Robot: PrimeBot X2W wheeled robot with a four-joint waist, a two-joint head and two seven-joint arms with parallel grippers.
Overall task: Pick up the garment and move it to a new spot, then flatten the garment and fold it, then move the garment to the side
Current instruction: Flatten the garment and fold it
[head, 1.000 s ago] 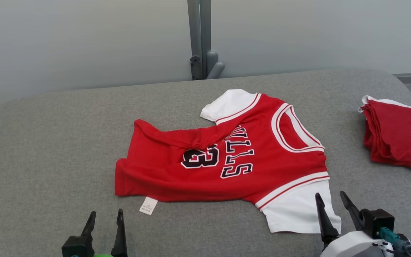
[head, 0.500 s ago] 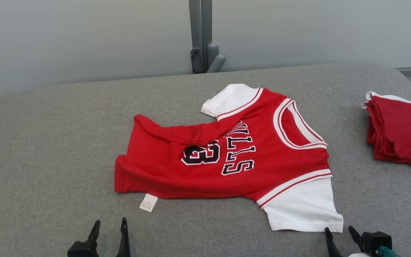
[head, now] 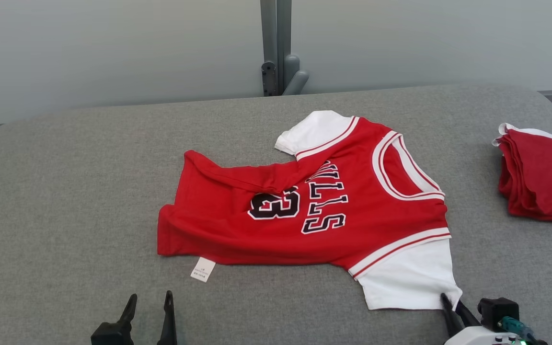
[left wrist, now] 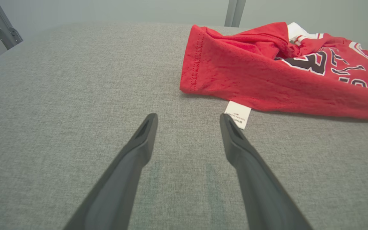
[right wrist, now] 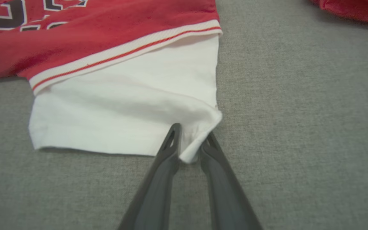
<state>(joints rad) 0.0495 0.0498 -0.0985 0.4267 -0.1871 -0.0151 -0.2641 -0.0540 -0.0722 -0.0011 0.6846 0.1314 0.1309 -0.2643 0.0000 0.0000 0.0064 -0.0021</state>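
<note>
While your right gripper (right wrist: 190, 145) sits low at the near edge of the grey table (head: 65, 191), its fingers are pinched on the jersey (head: 304, 211), at the outer corner of the near white sleeve (right wrist: 123, 105). In the right wrist view you see that corner bunched up between the two tips. The rest of the sleeve lies flat on the table.

Your left gripper (left wrist: 187, 119) holds nothing. Its fingers are spread, pointing along the table at the hem end of the jersey. One tip is a little short of the white care label (left wrist: 237, 114), which sticks out from under the near red edge. That tip doesn't touch it.

Jersey position: mid-table, print side up, neck opening toward your right, hem toward your left. It's not flat. On the far side a band of red cloth is folded over toward you and covers part of the black number and lettering. The far white sleeve (head: 312, 132) pokes out beyond that fold.

Other items: a folded red pile (head: 539, 177) at the right edge of the table, well apart from the jersey, and a grey metal post (head: 276, 43) behind the table.
</note>
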